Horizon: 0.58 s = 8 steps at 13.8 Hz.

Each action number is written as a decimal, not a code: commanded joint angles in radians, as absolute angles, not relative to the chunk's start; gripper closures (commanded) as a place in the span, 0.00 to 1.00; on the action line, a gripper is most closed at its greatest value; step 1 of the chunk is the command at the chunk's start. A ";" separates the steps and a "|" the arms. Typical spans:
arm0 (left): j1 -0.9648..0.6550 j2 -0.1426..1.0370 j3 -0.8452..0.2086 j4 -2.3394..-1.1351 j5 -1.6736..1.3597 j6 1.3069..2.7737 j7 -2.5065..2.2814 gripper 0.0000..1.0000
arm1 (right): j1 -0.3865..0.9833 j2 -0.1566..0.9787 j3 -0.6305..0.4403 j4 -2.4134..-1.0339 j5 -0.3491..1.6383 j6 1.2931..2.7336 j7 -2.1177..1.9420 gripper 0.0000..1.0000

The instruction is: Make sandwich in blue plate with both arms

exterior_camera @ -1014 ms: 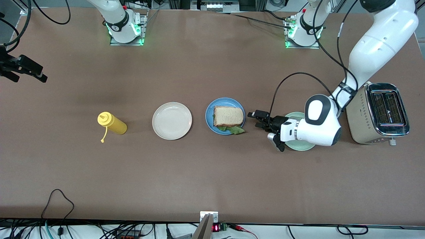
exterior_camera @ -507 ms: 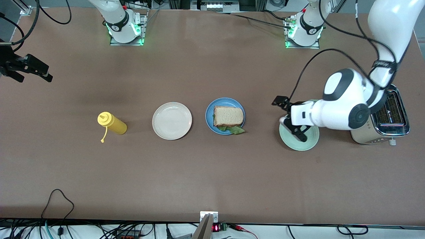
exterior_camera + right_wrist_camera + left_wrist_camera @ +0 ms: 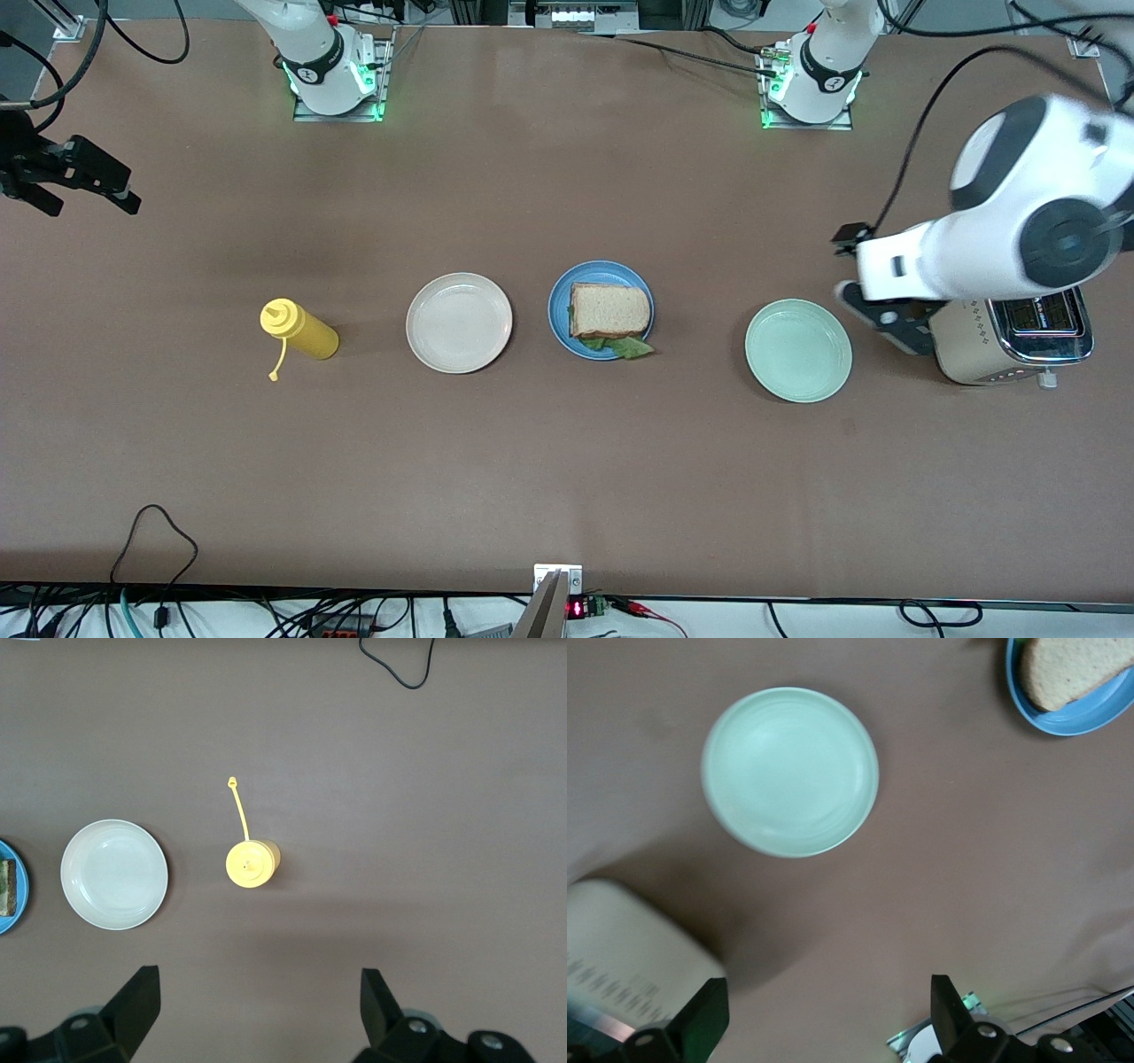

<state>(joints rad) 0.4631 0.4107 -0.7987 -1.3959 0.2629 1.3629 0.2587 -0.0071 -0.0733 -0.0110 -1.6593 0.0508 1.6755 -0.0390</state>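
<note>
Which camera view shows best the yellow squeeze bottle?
The right wrist view: it looks straight down on the yellow plastic squeeze bottle, central and unobstructed. The front view shows it smaller, beside the cream-white plate. The left wrist view misses it.

Even, soft light falls from above on the brown tabletop (image 3: 567, 461); shadows are faint and short. The left arm (image 3: 1019, 221) looks smeared by motion blur. In the left wrist view the toaster (image 3: 629, 948) is out of focus.
</note>
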 commanded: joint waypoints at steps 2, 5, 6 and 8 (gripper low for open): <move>0.242 0.263 -0.477 -1.368 0.241 1.339 0.249 0.00 | -0.002 -0.080 -0.005 -1.649 -0.006 1.678 -0.031 0.00; 0.083 0.134 -0.179 -1.516 0.050 1.503 0.162 0.00 | 0.002 -0.080 -0.003 -1.649 -0.006 1.671 -0.017 0.00; 0.049 0.077 -0.119 -1.590 0.017 1.588 0.106 0.00 | -0.002 -0.077 -0.002 -1.648 -0.006 1.680 -0.028 0.00; -0.021 0.013 -0.024 -1.699 0.008 1.692 0.077 0.00 | -0.005 -0.068 -0.005 -1.643 -0.002 1.683 -0.037 0.00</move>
